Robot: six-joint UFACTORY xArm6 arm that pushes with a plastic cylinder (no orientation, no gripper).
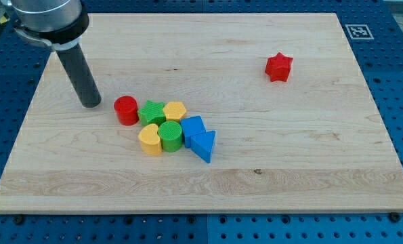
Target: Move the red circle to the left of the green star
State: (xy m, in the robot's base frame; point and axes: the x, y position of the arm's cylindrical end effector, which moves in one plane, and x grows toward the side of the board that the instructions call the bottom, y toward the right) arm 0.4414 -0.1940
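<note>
Sitting on the worktop (309, 183), my tip (91, 103) is just to the view's left of the red circle (126, 110), small gap, no contact; no claw on this rig, so no open/closed state. Red circle touches the green star (152, 112) on the star's left. Cluster beside it: yellow hexagon (175, 111), yellow heart (150, 139), green cylinder (170, 136), two blue blocks (198, 137); red star (279, 67) well apart, upper right.

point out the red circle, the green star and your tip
red circle (126, 108), camera view, on its flat top face
green star (152, 111), camera view, on its top face, right beside the red circle
my tip (91, 103), camera view, at the rod's lower end, left of the red circle
</note>
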